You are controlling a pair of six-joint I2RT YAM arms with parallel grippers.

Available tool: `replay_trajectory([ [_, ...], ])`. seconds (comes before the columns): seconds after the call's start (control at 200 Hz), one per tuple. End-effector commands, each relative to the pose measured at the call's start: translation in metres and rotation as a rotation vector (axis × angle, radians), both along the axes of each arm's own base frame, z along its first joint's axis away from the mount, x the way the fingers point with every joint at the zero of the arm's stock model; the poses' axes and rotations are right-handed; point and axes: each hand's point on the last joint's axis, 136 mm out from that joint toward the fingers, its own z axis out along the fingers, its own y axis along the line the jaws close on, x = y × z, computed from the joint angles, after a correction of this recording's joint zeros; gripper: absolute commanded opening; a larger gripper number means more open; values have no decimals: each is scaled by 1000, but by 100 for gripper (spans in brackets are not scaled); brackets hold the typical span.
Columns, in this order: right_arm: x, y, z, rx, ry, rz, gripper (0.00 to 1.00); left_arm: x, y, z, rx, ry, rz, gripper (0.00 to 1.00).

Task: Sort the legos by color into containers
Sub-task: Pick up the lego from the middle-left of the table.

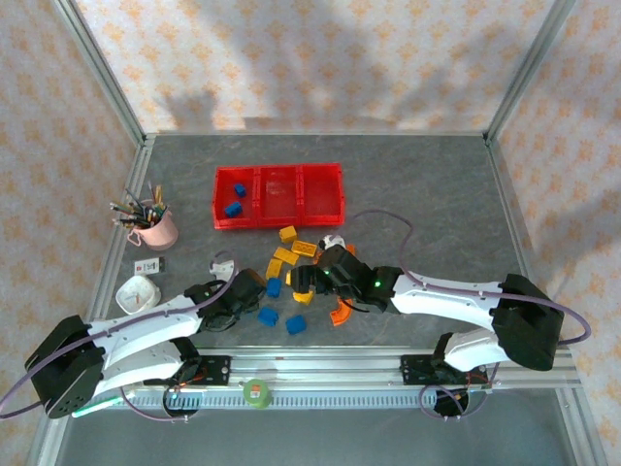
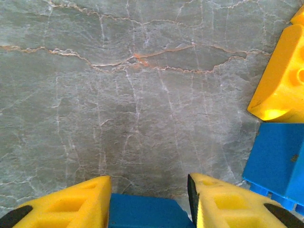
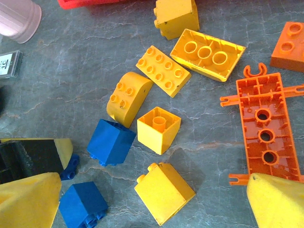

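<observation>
- Tabletop: grey, stone-patterned surface carrying every object listed here.
- Containers: one low red tray of three joined bins, lying at the far middle of the tabletop. Two blue bricks lie in its left bin.
- Legos: loose cluster of yellow, blue and orange pieces on the tabletop, near the tray's front edge and between the two arms.
- Left gripper: lowered at the left edge of the cluster. Its yellow fingers stand close on either side of a blue brick. Whether they actually pinch it cannot be told.
- Beside the left gripper: a curved yellow brick, and just below it in the left wrist view a second blue block, both resting on the tabletop.
- Right gripper: held over the middle of the cluster, its fingers spread wide and holding nothing.
- Beneath the right gripper: a yellow square brick, a tilted yellow brick, a blue cube and a long orange piece lying underside up.
- Pink cup: holds pens, and stands well to the left of the tray.
</observation>
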Motion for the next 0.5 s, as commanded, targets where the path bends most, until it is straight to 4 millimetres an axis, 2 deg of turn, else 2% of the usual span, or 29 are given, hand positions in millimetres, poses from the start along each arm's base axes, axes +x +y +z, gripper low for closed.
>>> replay_trajectory([
  [0.0, 8, 4, 18, 31, -42, -29, 100, -3, 10, 2, 44, -4, 14, 42],
  [0.115, 10, 5, 26, 46, -59, -32, 100, 6, 11, 20, 37, -60, 47, 42],
  [0.26, 16, 10, 43, 91, -85, -32, 100, 29, 10, 64, 8, -197, 79, 42],
  [0.39, 33, 7, 51, 104, -88, -64, 100, 57, 27, 96, 49, -258, 130, 42],
  [0.496, 50, 2, 56, 113, -92, -91, 100, 89, 38, 120, 54, -318, 166, 42],
])
